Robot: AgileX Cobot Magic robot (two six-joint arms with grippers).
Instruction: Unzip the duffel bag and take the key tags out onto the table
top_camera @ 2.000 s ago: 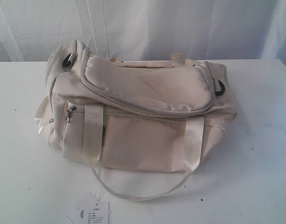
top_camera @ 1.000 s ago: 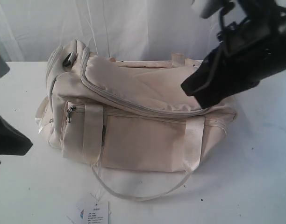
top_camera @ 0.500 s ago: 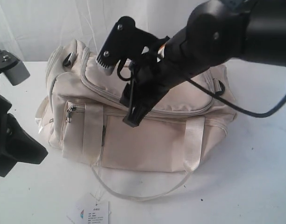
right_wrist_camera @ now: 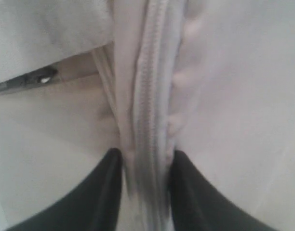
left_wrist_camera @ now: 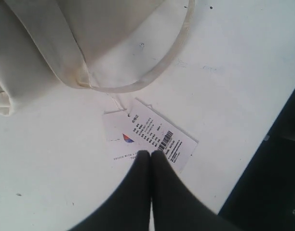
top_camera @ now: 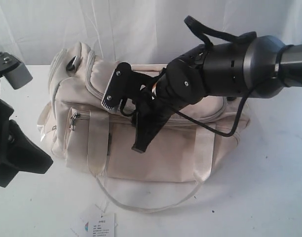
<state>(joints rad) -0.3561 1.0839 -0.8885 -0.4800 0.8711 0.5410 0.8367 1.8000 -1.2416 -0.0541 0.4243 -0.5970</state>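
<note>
I am looking at the large cream-white fabric duffel bag (top_camera: 156, 158) sitting on the wide white table (top_camera: 269, 192), lying on its side towards the back left of the tabletop. Its long webbing handle (top_camera: 156, 206) is looping out over the surface in front of it. I am holding the right gripper (top_camera: 123, 126) against the front of the bag, reaching across from the right side. In the right wrist view its two black fingers (right_wrist_camera: 106, 192) are standing apart and straddling the grey zipper seam (right_wrist_camera: 150, 96). The raised ridge of fabric is running between them, and they are clamping nothing. The teeth are lying closed along the stretch I can see, and a slim dark metal piece (right_wrist_camera: 27, 80) is lying beside the seam. The left gripper (left_wrist_camera: 150, 155) is waiting near the table's left edge, well apart from the bag. Its fingers are pressing together with nothing between them. In the left wrist view its tips are lining up over the edge of a white printed paper hang tag (left_wrist_camera: 147, 134) lying flat on the table. I cannot tell whether they are touching it.
</note>
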